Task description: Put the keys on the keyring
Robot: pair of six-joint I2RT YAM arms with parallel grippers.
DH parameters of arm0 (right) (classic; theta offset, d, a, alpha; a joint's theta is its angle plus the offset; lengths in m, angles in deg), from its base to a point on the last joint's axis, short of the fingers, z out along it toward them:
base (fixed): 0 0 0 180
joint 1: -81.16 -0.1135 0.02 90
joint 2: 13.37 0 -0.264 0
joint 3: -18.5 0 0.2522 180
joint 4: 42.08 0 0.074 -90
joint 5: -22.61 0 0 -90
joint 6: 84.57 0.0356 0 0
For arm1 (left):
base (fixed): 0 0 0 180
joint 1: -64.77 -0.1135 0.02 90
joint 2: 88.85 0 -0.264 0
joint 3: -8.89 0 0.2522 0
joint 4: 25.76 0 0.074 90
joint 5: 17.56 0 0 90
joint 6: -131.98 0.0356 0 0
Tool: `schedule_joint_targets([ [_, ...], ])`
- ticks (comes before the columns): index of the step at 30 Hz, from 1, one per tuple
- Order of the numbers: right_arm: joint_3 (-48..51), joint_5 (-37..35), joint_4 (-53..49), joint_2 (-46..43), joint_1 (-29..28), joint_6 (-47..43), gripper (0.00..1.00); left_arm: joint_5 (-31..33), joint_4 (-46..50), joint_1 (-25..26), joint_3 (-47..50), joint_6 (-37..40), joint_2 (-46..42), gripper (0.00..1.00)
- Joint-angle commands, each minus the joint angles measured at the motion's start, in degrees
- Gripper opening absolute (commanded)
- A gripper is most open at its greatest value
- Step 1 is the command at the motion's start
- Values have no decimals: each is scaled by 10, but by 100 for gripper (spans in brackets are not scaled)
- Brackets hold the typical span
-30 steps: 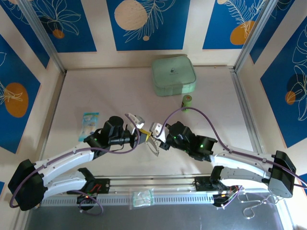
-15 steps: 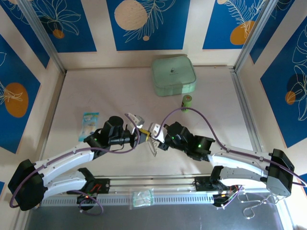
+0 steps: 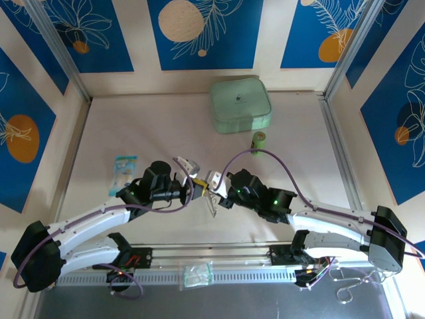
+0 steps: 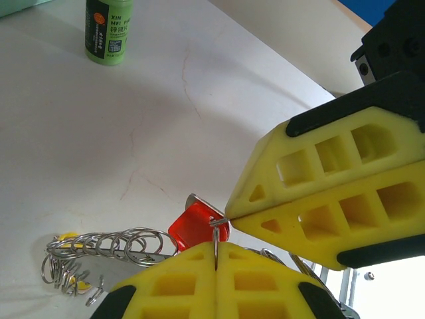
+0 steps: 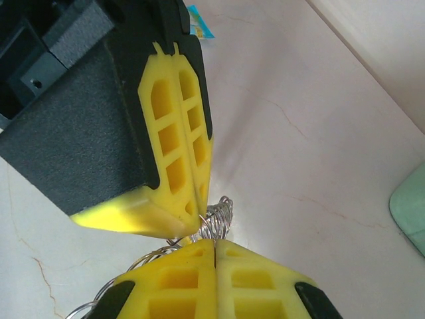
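Left gripper [image 4: 216,251] and right gripper [image 5: 214,244] meeting tip to tip over the table [image 4: 99,133]
Each is squeezing its fingers tight on the thin wire of the keyring [image 4: 106,249]; the red key [image 4: 194,226] is hanging just behind the left fingertips, the yellow key [image 4: 66,236] sitting among the chain links further along

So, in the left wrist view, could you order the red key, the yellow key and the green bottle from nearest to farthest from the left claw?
From the left claw:
1. Red key, just beyond its tips.
2. Yellow key, lower left, half hidden among the keyring links.
3. Green bottle, far off, top left.
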Motion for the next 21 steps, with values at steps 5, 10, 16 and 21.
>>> schedule_joint_targets([
  [5, -6, 21, -2, -9, -6, 5, 0, -1, -33, 4, -19, -11, -1, 0],
  [10, -6, 32, -10, -12, -7, 12, 0, 2, -38, 4, -18, -14, 0, 0],
  [16, -7, 46, -9, -6, -7, 17, 0, -3, -44, 3, -17, -17, 1, 0],
  [21, -10, 62, -7, 0, -7, 21, 0, -3, -43, 3, -16, -14, 1, 0],
])
